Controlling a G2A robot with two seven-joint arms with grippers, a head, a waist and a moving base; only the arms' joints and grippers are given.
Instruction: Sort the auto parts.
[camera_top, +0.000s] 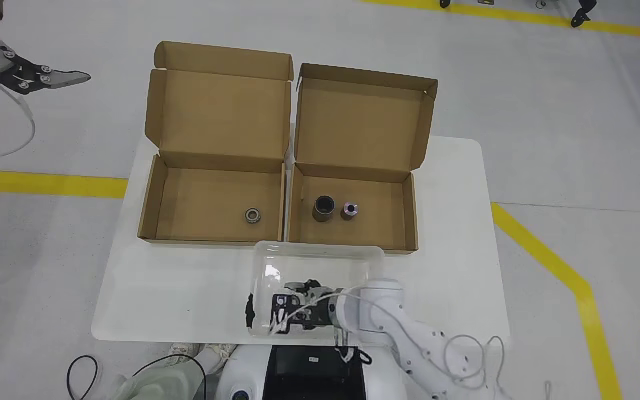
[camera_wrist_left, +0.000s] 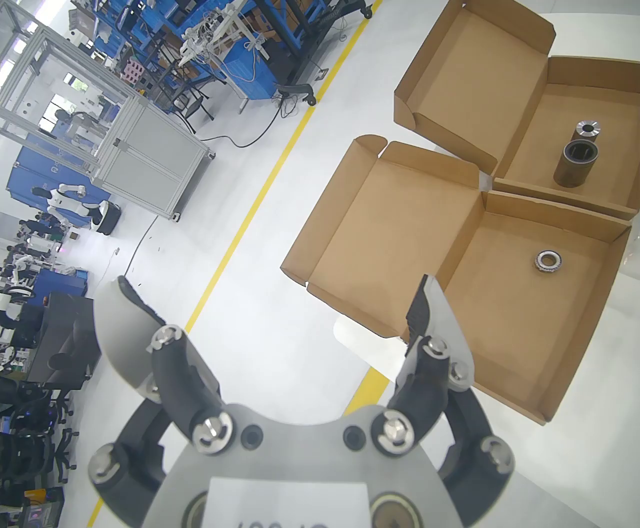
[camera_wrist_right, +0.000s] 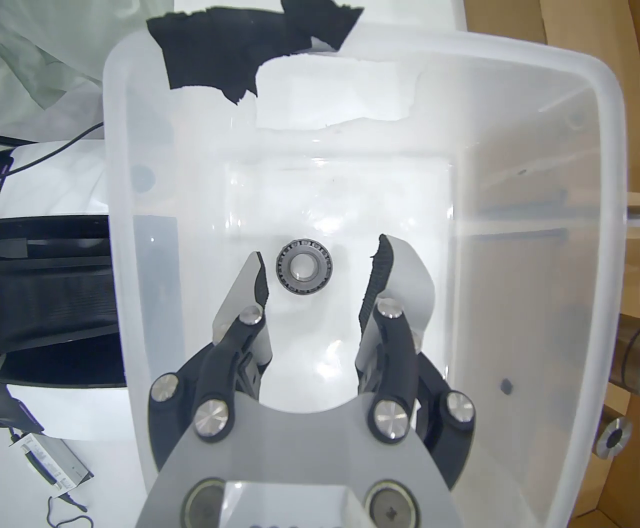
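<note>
Right wrist view: the right tool (camera_wrist_right: 318, 275) hangs inside the clear bin (camera_wrist_right: 550, 200) with its fingers spread apart and nothing between them but air. The bearing (camera_wrist_right: 303, 267) lies on the bin floor beneath the gap, nearer to one finger than to the other and touching neither.

Step in hand, as judged: picking this bearing out of the bin. To do it well, the tool should first shift sideways until the ring sits midway between the fingers. It should then descend until the pads flank the outer roller band, close across the full diameter, and lift straight up, clear of the bin wall. An off-centre close would probably push the ring along the slick plastic rather than seize it.

Orientation: the bearing rests flat, its bore facing up towards the camera, so its axis stands upright. Being round in plan, it has no long axis, and any diameter serves for the grasp. Which tapered end is uppermost cannot be told.

Top view: the bin (camera_top: 318, 250) stands at the near edge of the counter (camera_top: 450, 250). Behind it, the left box (camera_top: 200, 195) holds a like bearing (camera_top: 253, 213), probably the proper destination. The right box (camera_top: 385, 215) holds a dark sleeve (camera_top: 323, 208) and a small bush (camera_top: 349, 210).

Left wrist view: the left tool (camera_wrist_left: 272, 295) is spread wide and empty, held off the counter's side.
</note>
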